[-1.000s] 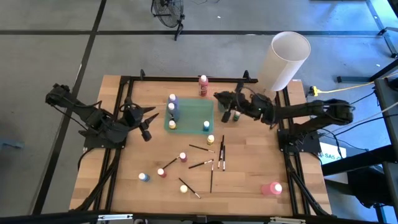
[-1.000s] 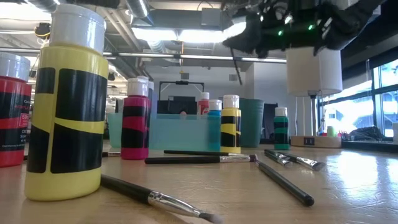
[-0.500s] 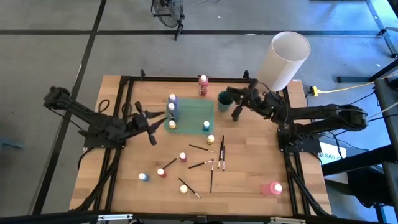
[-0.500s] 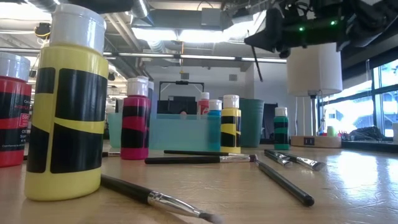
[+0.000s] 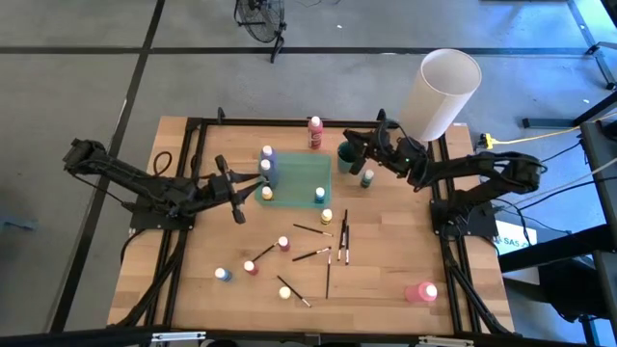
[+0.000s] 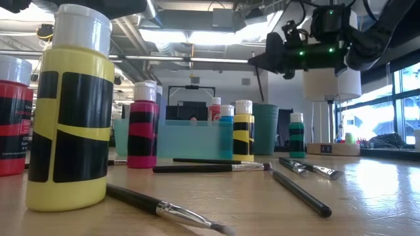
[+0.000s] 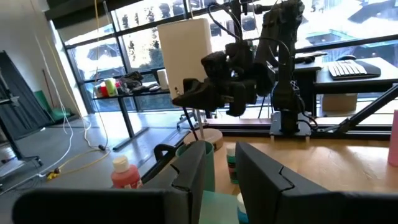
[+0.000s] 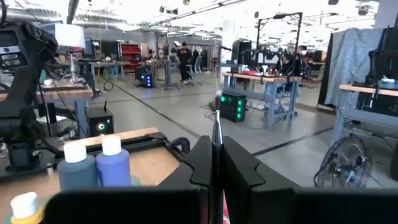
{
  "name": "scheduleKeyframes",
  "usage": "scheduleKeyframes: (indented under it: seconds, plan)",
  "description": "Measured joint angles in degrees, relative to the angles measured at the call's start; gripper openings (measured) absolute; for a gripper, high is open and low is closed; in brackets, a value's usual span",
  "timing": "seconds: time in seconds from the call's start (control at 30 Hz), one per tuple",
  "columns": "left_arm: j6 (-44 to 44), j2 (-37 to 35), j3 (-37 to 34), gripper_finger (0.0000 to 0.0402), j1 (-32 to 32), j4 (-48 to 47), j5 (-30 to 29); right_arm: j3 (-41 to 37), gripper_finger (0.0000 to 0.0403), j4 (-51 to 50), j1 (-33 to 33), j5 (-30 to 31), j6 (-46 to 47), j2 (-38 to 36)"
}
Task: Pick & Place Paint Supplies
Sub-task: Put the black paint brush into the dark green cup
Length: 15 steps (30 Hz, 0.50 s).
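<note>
Two grippers: right gripper (image 8: pixel 214 163) clamps a thin brush (image 8: pixel 216 121), handle hanging down, left gripper (image 7: pixel 219 171) narrowly parted, empty.

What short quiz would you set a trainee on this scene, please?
1. True or false: the right claw is shut on a thin brush.
2. Where does the green bottle stand? A: inside the teal tray. B: on the table beside the teal cup. C: on top of the white cylinder.
3. Which claw is nearer the teal tray?

Key: 1 true. 2 B. 3 the left claw, open beside the tray.
</note>
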Motion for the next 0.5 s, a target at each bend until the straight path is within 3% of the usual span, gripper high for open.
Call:
scheduleKeyframes:
  seconds: [0.5]
  plan:
    - [4.3, 0.0, 0.0, 0.0077, 0.0, 0.2, 3.8, 0.0, 0.0037, -3.3, -2.0, 0.5, 2.2, 1.2]
